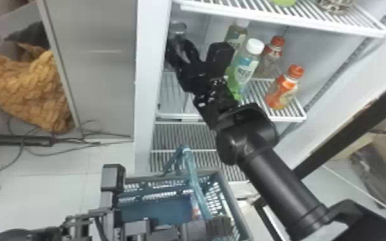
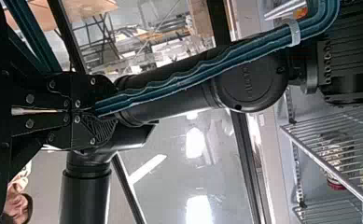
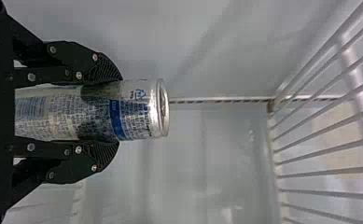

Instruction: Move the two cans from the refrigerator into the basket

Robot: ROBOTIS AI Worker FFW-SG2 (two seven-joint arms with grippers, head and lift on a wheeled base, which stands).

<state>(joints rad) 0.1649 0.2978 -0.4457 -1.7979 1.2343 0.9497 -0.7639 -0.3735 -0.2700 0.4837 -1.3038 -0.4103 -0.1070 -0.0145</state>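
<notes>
Surface: white wire shelf [image 1: 293, 112] in the white-walled refrigerator [image 1: 146, 64], right of centre; a second white wire shelf [image 1: 298, 19] is noted above it, at 12 to 2 o'clock in the head view.
Bottles: clear plastic bottle with white cap and green contents [image 1: 243, 69] at 1 to 2 o'clock, on the shelf; a similar white-capped bottle [image 1: 236, 35] behind; red-capped clear bottle [image 1: 270, 57] and orange-labelled bottle with orange-red cap [image 1: 283, 88] toward 2 o'clock.
Room: chunky orange-brown textile heap [image 1: 29, 89] at 9 to 10 o'clock; long black power strip [image 1: 24, 140] with loose cables at 9 o'clock, on pale floor.
Basket: blue-green perforated plastic basket [image 1: 222, 179] at 6 o'clock; small red-and-white item [image 1: 195, 208] seen inside, kind not determinable.
Right arm: extended from 4 o'clock; black two-fingered right gripper [image 1: 182, 49] pointed toward 11 o'clock, inside the refrigerator.
Right tool state: fingers clamped on both sides of the can.
Can: silver-and-blue metal cylinder [image 3: 137, 109], on its side, top end projecting past the fingertips; located near 12 o'clock. Contact with the shelf cannot be told.
Left arm: entered from 8 o'clock; black left gripper [image 1: 218, 226] held over the basket.
Left tool state: fingers pressed together on the teal ribbed handle [image 2: 193, 77].
</notes>
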